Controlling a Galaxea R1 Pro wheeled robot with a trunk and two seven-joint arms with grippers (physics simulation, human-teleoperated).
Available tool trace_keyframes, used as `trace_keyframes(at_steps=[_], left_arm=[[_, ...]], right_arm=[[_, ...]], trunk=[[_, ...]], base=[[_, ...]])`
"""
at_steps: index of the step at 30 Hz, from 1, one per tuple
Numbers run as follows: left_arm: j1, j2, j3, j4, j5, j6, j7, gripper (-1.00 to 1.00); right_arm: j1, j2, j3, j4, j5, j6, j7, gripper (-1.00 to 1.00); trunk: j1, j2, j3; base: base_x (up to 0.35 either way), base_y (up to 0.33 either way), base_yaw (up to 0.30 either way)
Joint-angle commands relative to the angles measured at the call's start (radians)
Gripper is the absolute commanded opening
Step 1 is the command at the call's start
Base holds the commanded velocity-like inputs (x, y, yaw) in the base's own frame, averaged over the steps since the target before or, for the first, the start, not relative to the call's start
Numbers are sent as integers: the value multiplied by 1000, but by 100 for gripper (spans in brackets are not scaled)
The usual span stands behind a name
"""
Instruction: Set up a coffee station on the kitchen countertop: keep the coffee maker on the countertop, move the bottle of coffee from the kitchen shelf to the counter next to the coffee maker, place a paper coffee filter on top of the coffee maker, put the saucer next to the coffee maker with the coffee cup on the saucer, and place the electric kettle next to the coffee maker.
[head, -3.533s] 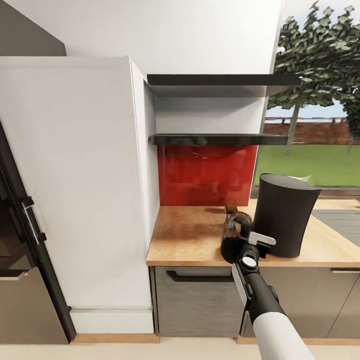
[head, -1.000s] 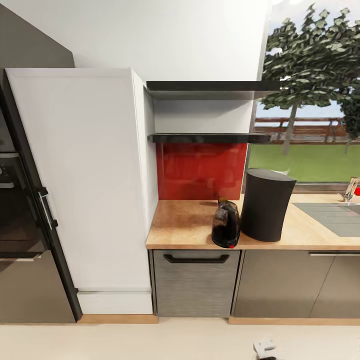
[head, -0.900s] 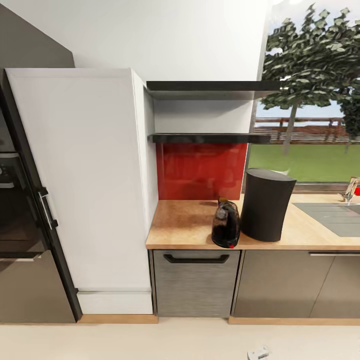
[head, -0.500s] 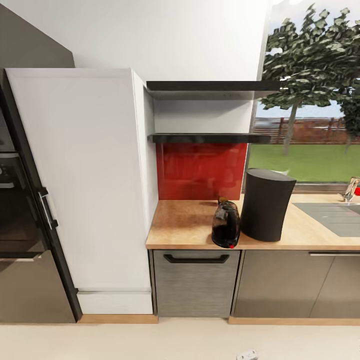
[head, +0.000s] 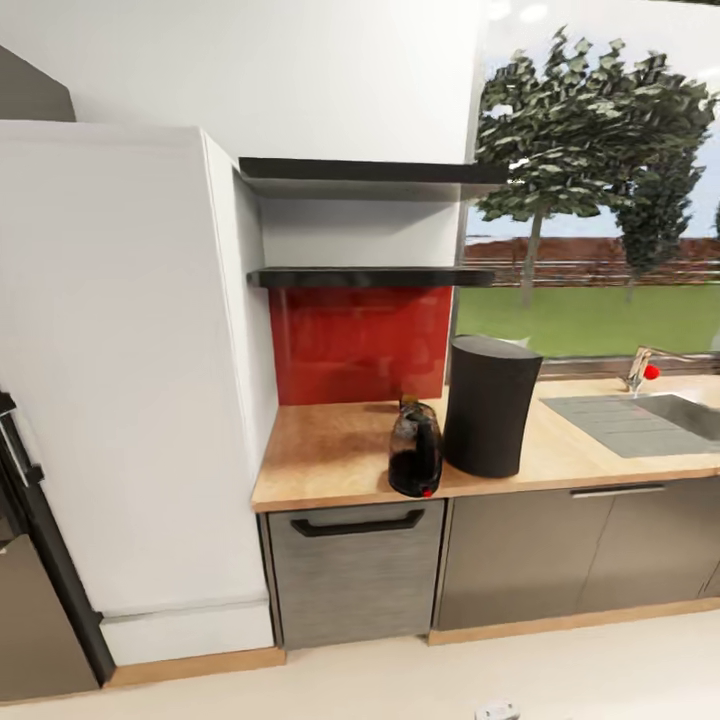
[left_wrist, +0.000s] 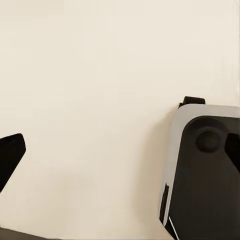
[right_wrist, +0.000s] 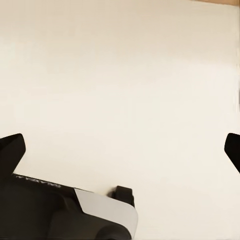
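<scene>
Kettle (head: 415, 462) at the countertop's (head: 320, 460) front edge, touching the coffee maker (head: 488, 405); left gripper (left_wrist: 120, 150) and right gripper (right_wrist: 120, 150) both spread apart above bare floor (right_wrist: 125, 75).

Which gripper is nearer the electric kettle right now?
Probably right, but close. The right gripper and left gripper both point at the floor, fingers open, far below the electric kettle on the countertop. A pale tip, likely the right's, shows at the head view's lower edge.

We see the coffee maker (head: 489, 407) right beside the electric kettle (head: 415, 450); the sink (head: 640, 422) is cut at the frame edge.
</scene>
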Motion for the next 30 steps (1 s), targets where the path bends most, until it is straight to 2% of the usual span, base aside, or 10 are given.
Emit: trace_keyframes(at_steps=[1,7,30], left_arm=[[0,-1,7,1,-1,-4,0,100],[0,-3,7,0,-1,-4,1,100],[0,-7,7,0,-1,-5,5,100]], right_arm=[[0,0,-8,-2,-3,5,4,100],[0,0,-8,-2,-28,5,4,100],[0,1,-8,-2,-32,5,2,100]], trunk=[[1,-1,0],[1,-1,0],[1,-1,0]], base=[[273,-104,-299],[268,-176,-300],[189,-272,-299]])
